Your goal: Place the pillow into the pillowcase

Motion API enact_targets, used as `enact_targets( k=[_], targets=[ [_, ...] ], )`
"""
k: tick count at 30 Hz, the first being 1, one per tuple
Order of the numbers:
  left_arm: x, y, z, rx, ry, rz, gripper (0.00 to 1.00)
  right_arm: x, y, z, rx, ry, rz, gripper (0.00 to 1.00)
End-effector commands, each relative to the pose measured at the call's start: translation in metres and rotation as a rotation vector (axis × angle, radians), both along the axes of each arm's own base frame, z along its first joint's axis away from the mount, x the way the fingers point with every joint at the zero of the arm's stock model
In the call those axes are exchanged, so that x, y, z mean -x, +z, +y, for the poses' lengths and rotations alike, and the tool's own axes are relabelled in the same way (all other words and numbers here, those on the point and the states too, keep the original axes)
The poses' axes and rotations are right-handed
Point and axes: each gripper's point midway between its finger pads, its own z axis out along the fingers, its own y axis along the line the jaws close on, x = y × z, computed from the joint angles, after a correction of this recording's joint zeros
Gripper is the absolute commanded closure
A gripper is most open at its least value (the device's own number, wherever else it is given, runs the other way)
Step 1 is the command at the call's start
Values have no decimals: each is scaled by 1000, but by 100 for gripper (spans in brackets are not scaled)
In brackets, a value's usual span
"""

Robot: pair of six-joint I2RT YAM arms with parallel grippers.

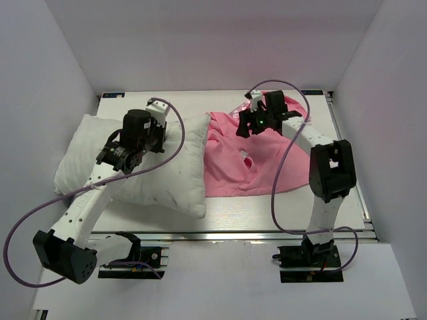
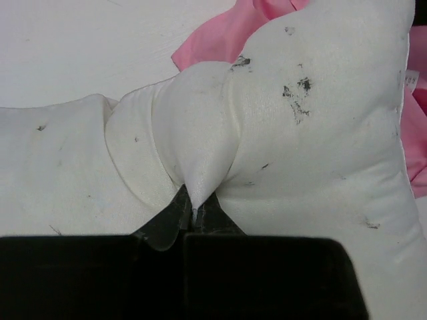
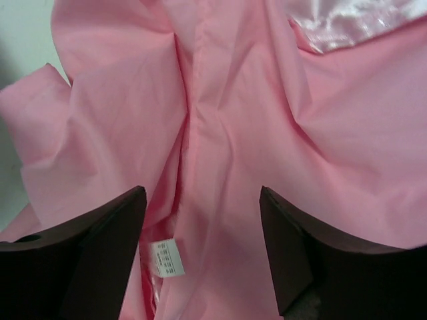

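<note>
Left gripper (image 2: 195, 213), arm stretched forward, pinches the pillow (image 2: 307, 133); right gripper (image 3: 202, 195) hovers spread above the pillowcase (image 3: 233, 100).

Worktop (image 1: 267, 213): white, flat, lying under the left end effector (image 2: 195, 213) and right end effector (image 3: 200, 193).
Rail (image 1: 267, 235): silver metal strip, nearer than both end effectors.
Walls (image 1: 40, 80): pale, plain, outboard of and beyond each end effector.

You're getting bright, even light; the surface (image 1: 233, 235) is glaring at 6 o'clock overhead, the pillowcase (image 3: 347, 23) shining at 1 o'clock on the right wrist.
</note>
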Motion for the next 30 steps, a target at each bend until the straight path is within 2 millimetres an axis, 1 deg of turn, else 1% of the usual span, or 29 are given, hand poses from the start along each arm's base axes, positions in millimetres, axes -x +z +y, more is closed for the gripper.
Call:
enact_targets(
  k=[1, 2, 3, 4, 5, 6, 7, 9, 10, 12, 13, 14, 15, 16, 17, 18, 19, 20, 21, 22, 23, 24, 25, 26, 27, 29, 30],
  targets=[
    [-11, 66, 16, 39, 90, -154, 100, -1, 29, 40, -45, 103, -61, 28],
    [-11, 72, 15, 44, 88, -164, 100, 6, 27, 48, -32, 127, -67, 28],
    [-12, 78, 16, 48, 93, -177, 100, 23, 24, 70, -11, 194, -88, 28],
    [-12, 90, 16, 57, 92, -202, 100, 35, 14, 76, 23, 210, -84, 29],
    [-13, 95, 16, 66, 93, -217, 100, 46, 7, 84, 38, 235, -74, 29],
    [-14, 99, 14, 96, 108, -218, 100, 62, 2, 97, 36, 273, -49, 29],
    [-13, 104, 14, 107, 110, -231, 100, 74, -4, 102, 15, 300, -7, 30],
    [-15, 108, 13, 126, 114, -241, 100, 88, -7, 109, -23, 320, 49, 34],
    [-15, 109, 12, 135, 115, -246, 100, 98, -9, 111, -43, 353, 91, 35],
    [-17, 111, 11, 152, 118, -250, 100, 103, -8, 105, -48, 360, 126, 36],
    [-19, 111, 10, 164, 121, -253, 100, 107, -3, 98, -82, 373, 148, 37],
    [-20, 111, 10, 165, 121, -256, 100, 113, 2, 101, -106, 399, 153, 37],
    [-21, 111, 9, 178, 126, -256, 100, 107, 9, 91, -130, 383, 155, 37],
    [-23, 112, 7, 189, 121, -260, 100, 106, 24, 87, -171, 389, 143, 37],
    [-24, 111, 7, 196, 122, -259, 100, 102, 33, 83, -193, 380, 129, 36],
    [-25, 110, 5, 209, 122, -259, 100, 86, 48, 70, -215, 338, 100, 36],
    [-28, 110, 3, 220, 116, -264, 100, 75, 61, 62, -234, 294, 81, 34],
    [-28, 108, 2, 232, 117, -257, 100, 62, 71, 56, -245, 264, 49, 33],
    [-30, 100, 0, 234, 115, -242, 100, 45, 86, 45, -249, 225, -1, 33],
    [-31, 98, -1, 243, 114, -239, 100, 29, 87, 36, -205, 165, -44, 32],
    [-33, 91, -4, 257, 106, -220, 100, 19, 87, 32, -154, 148, -94, 32],
    [-34, 80, -6, 259, 108, -197, 100, 11, 83, 32, -123, 137, -118, 32],
    [-35, 76, -7, 269, 116, -189, 100, 2, 76, 27, -74, 106, -134, 32],
    [-37, 70, -8, 289, 129, -173, 100, 0, 69, 33, -30, 123, -159, 32],
    [-38, 66, -8, 300, 141, -164, 100, -7, 48, 30, 33, 96, -144, 32],
    [-39, 61, -8, 338, 178, -148, 100, -8, 27, 35, 94, 99, -131, 33],
    [-39, 60, -9, 344, 178, -146, 100, -10, 11, 36, 115, 99, -109, 33]
  ],
)
